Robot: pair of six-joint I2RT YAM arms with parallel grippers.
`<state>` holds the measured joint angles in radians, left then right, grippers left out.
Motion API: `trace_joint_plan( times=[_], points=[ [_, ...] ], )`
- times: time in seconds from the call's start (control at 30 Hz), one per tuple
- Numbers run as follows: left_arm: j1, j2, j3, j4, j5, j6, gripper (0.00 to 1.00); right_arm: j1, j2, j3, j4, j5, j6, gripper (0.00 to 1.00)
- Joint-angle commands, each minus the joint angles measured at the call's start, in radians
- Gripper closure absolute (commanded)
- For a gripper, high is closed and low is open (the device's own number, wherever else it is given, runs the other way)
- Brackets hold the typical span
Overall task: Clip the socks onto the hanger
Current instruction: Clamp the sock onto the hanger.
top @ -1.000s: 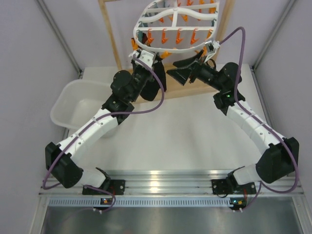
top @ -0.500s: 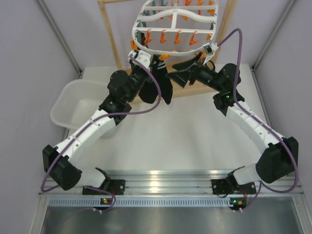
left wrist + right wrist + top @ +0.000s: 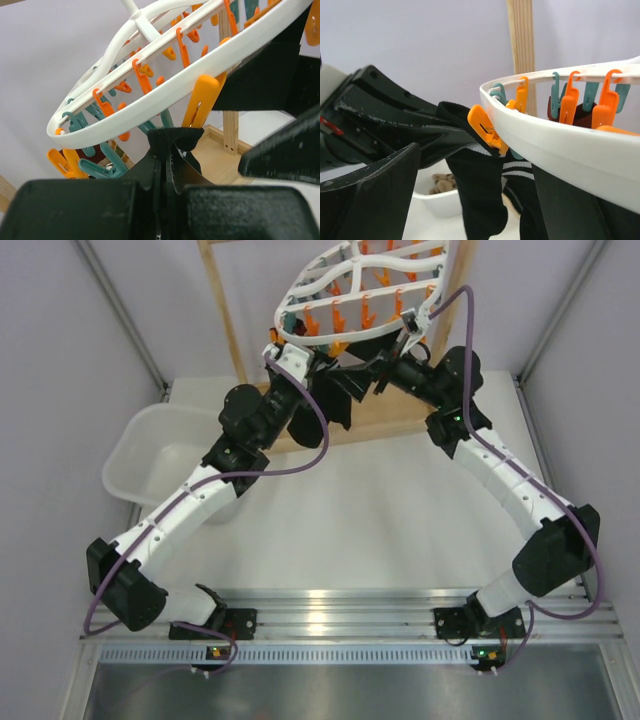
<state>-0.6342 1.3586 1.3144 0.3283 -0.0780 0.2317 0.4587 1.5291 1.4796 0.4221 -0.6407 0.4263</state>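
At upper centre-left of the overhead view, the left fingers (image 3: 162, 200) are pressed together on a bunched fold of a black sock (image 3: 175, 140). They hold it just under the rim of the white hanger (image 3: 165, 95). The fabric touches the lower end of an orange peg (image 3: 202, 102) but is not visibly inside it.

Likely risks, left to right:
- (a) The peg appears shut, so pushing fabric against it would probably swing the hanger away rather than seat the sock.
- (b) The grip is on a narrow fold, which may slip and drop the sock to the desk (image 3: 370, 510).
- (c) The hanger hangs tilted within a wooden frame (image 3: 225, 330) and looks free to sway, so a nudge from either arm could carry the peg off the fabric.
- (d) At upper centre-right, the right fingers (image 3: 380, 195) stand wide apart, gripping nothing, with the hanger rim between them. Closing there could catch the rim or a neighbouring peg.

White bands (image 3: 512, 167) show on dark fabric hanging below the rim. Whether a peg holds it cannot be told.

Container: one white tub (image 3: 135, 465) stands at the left of the overhead view. The right wrist view shows brownish fabric (image 3: 440, 184) lying in it, too small to identify.
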Motion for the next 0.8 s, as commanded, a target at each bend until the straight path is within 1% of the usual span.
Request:
trace_joint_plan(
  times=[0.0, 0.07, 0.13, 0.23, 0.27, 0.3, 0.37, 0.53, 0.63, 0.67, 0.73, 0.77],
  points=[
    [0.007, -0.033, 0.011, 0.081, 0.0, -0.023, 1.0, 0.021, -0.053, -0.05, 0.027, 0.01, -0.256, 0.1],
    [0.007, -0.029, 0.016, 0.083, -0.003, -0.026, 1.0, 0.024, -0.07, -0.096, 0.035, -0.004, -0.342, 0.09],
    [0.005, -0.024, 0.017, 0.083, -0.011, -0.032, 1.0, 0.021, -0.079, -0.137, 0.044, -0.005, -0.391, 0.08],
    [0.007, -0.023, 0.022, 0.083, -0.02, -0.042, 1.0, 0.021, -0.106, -0.195, 0.075, 0.022, -0.474, 0.05],
    [0.008, -0.019, 0.023, 0.083, -0.023, -0.043, 1.0, 0.02, -0.121, -0.217, 0.099, 0.05, -0.478, 0.04],
    [0.007, -0.019, 0.023, 0.083, -0.023, -0.043, 1.0, 0.018, -0.127, -0.235, 0.153, 0.056, -0.475, 0.04],
    [0.008, -0.021, 0.022, 0.084, -0.026, -0.046, 1.0, 0.012, -0.133, -0.266, 0.191, 0.05, -0.471, 0.04],
    [0.008, -0.029, 0.002, 0.127, -0.016, -0.057, 1.0, 0.003, -0.107, -0.22, 0.256, 0.021, -0.353, 0.04],
    [0.007, -0.039, -0.017, 0.17, 0.007, -0.058, 0.94, 0.001, -0.086, -0.171, 0.294, 0.021, -0.285, 0.05],
    [0.008, -0.041, -0.023, 0.178, 0.017, -0.06, 0.88, 0.001, -0.07, -0.159, 0.302, 0.019, -0.27, 0.05],
    [0.008, -0.053, -0.029, 0.192, 0.047, -0.06, 0.8, -0.009, -0.049, -0.128, 0.332, 0.027, -0.226, 0.05],
    [0.007, -0.058, -0.032, 0.196, 0.055, -0.063, 0.73, -0.014, -0.043, -0.124, 0.345, 0.027, -0.213, 0.05]
  ],
)
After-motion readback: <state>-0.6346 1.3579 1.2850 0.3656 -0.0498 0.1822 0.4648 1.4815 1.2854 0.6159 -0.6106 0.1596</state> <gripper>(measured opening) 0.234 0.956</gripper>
